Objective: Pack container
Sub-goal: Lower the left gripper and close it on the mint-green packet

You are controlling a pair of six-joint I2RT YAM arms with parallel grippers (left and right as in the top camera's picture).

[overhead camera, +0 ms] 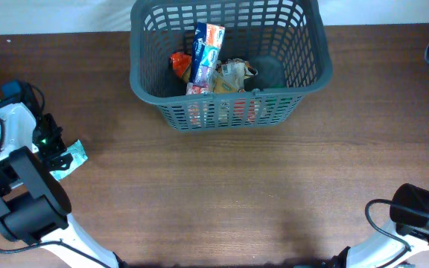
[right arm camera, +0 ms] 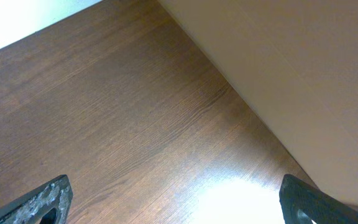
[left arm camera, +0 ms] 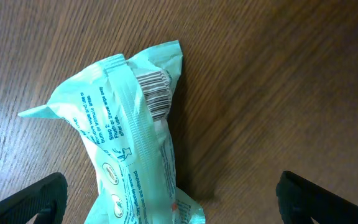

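Dark grey slotted plastic basket (overhead camera: 274,112), rectangular and thick-rimmed, sat at twelve o'clock on the brown wooden table (overhead camera: 222,193) in the overhead view. Inside it lay a blue, white and red carton (overhead camera: 205,56) propped lengthwise, an orange packet (overhead camera: 180,64) just at its nine o'clock side, and a crumpled beige wrapper (overhead camera: 233,74) at its four o'clock side.

The left arm (overhead camera: 21,186) was folded at the table's nine o'clock edge, well apart from the basket, with its wrist pointed down at the wood. Seen from its wrist camera, the left gripper (left arm camera: 176,202) stood spread as wide as it goes, one black finger at seven o'clock and the other at five o'clock. It held nothing. A mint-green plastic packet (left arm camera: 129,137) with a barcode lay flat on the table, its lower end running down between the two fingers; whether either finger touched it could not be told.

The right arm (overhead camera: 423,216) was tucked into the four o'clock corner, also well apart from the basket. The right gripper (right arm camera: 176,202) was likewise fully spread and empty, angled over bare wood beside a beige panel (right arm camera: 291,68) at its two o'clock.
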